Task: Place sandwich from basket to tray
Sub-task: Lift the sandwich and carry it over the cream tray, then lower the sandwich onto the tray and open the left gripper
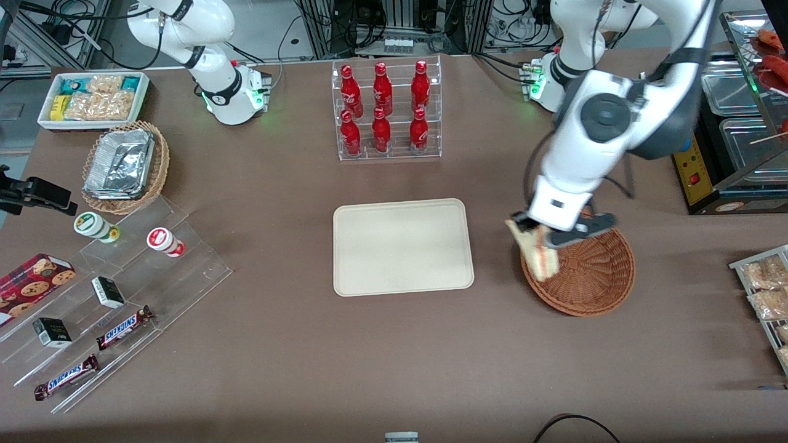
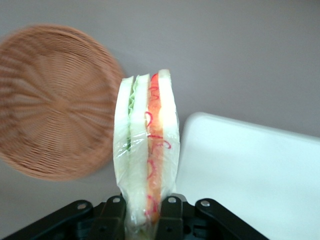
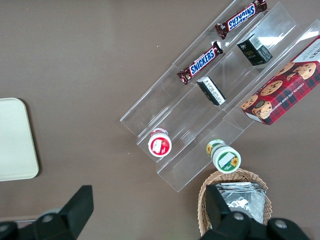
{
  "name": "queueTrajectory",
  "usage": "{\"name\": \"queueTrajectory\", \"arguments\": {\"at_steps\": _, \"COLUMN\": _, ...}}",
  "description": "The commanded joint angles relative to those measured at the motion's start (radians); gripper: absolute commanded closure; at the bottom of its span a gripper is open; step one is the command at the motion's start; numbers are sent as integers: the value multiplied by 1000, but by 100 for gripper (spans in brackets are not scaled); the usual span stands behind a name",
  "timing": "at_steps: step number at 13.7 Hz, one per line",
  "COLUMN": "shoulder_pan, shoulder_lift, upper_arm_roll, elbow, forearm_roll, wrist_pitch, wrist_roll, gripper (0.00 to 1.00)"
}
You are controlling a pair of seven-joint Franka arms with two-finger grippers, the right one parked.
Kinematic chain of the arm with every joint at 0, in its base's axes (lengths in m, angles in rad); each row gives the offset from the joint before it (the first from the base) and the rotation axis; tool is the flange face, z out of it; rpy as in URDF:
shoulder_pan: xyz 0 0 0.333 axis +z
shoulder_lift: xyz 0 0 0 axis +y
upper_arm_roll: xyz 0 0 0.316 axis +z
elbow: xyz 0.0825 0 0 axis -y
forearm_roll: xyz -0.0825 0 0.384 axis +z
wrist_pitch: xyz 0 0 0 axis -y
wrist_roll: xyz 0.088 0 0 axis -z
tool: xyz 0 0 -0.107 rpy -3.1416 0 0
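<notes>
My left gripper [image 1: 534, 234] is shut on the sandwich [image 1: 537, 251], a wrapped white-bread wedge with red-orange and green filling, and holds it in the air above the rim of the reddish-brown wicker basket [image 1: 591, 274] on the side facing the tray. The cream-beige tray [image 1: 403, 246] lies flat beside the basket, toward the parked arm's end. In the left wrist view the sandwich [image 2: 146, 145] stands up from between the fingers [image 2: 112, 212], with the basket [image 2: 50, 102] on one side and the tray [image 2: 250, 170] on the other. Nothing else shows in the basket.
A clear rack of red bottles [image 1: 386, 111] stands farther from the camera than the tray. A tan basket of foil containers [image 1: 123, 166], a white snack bin [image 1: 92, 98] and clear steps with snacks [image 1: 111, 307] lie toward the parked arm's end. A rack of packets [image 1: 766, 295] is beside the basket.
</notes>
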Motion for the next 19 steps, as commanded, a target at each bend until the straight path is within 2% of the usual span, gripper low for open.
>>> {"name": "queueTrajectory", "arguments": {"at_steps": 1, "shoulder_pan": -136, "shoulder_lift": 152, "upper_arm_roll": 8, "elbow": 137, "forearm_roll": 26, "wrist_pitch": 1, "wrist_roll": -32, "gripper": 100}}
{"name": "queueTrajectory", "arguments": {"at_steps": 2, "shoulder_pan": -171, "shoulder_lift": 186, "upper_arm_roll": 8, "elbow": 160, "forearm_roll": 29, "wrist_pitch": 10, "wrist_roll": -32, "gripper": 100}}
{"name": "queueTrajectory", "arguments": {"at_steps": 8, "shoulder_pan": -332, "shoulder_lift": 365, "upper_arm_roll": 8, "elbow": 165, "forearm_roll": 225, "wrist_pitch": 196, "wrist_roll": -212, "gripper": 100}}
{"name": "queueTrajectory", "arguments": {"at_steps": 11, "shoulder_pan": -372, "shoulder_lift": 424, "upper_arm_roll": 9, "elbow": 166, "forearm_roll": 230, "wrist_pitch": 245, "wrist_roll": -230, "gripper": 100}}
{"name": "queueTrajectory", "arguments": {"at_steps": 19, "shoulder_pan": -386, "shoulder_lift": 504, "upper_arm_roll": 12, "elbow": 189, "forearm_roll": 238, "wrist_pitch": 282, "wrist_roll": -325, "gripper": 100}}
